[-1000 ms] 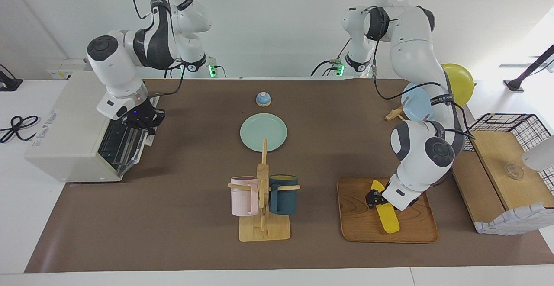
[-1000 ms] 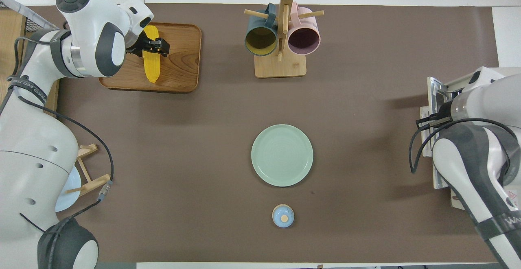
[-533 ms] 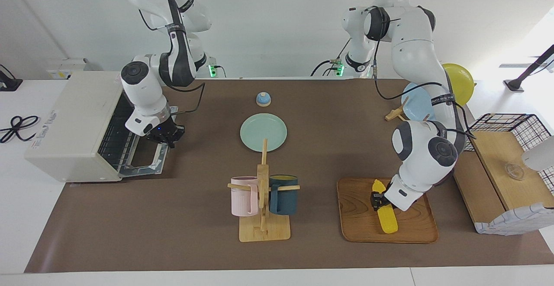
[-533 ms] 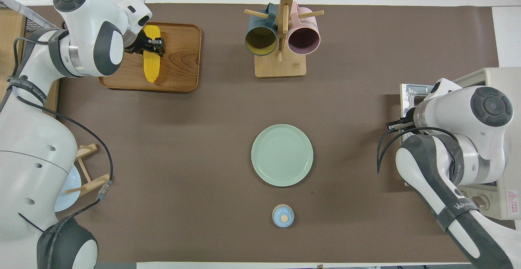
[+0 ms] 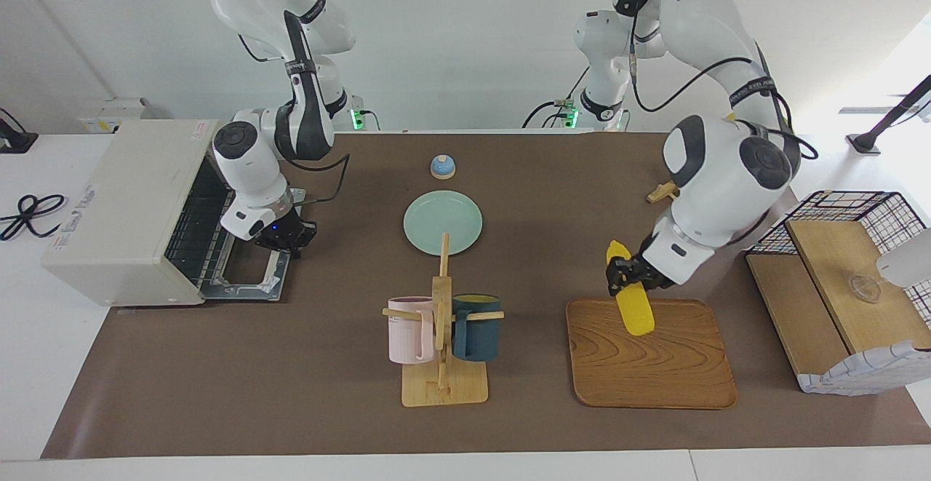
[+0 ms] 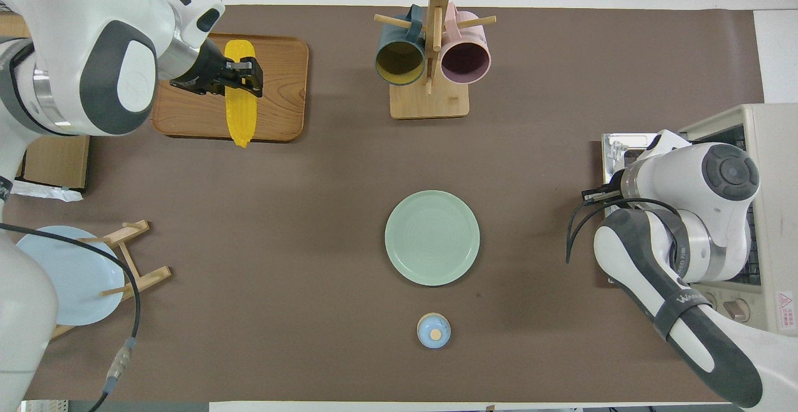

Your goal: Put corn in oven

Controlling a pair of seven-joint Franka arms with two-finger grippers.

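Note:
The yellow corn (image 5: 633, 306) hangs tilted in my left gripper (image 5: 624, 275), which is shut on its upper part, in the air over the edge of the wooden tray (image 5: 654, 372) that is nearer to the robots. It also shows in the overhead view (image 6: 240, 113) under the left gripper (image 6: 240, 74). The off-white oven (image 5: 116, 204) stands at the right arm's end of the table. Its door (image 5: 247, 277) lies open and flat, and the wire rack shows inside. My right gripper (image 5: 287, 237) is low at the door's handle edge. In the overhead view its dark fingertips show.
A wooden mug rack (image 5: 444, 386) holds a pink mug (image 5: 409, 330) and a dark teal mug (image 5: 476, 327) mid-table. A green plate (image 5: 443, 222) and a small blue bell (image 5: 442, 167) lie nearer to the robots. A wire-and-wood basket box (image 5: 844, 277) stands at the left arm's end.
My left gripper closed on the corn and lifted it off the tray. My right gripper swung the oven door down from about half open to flat open.

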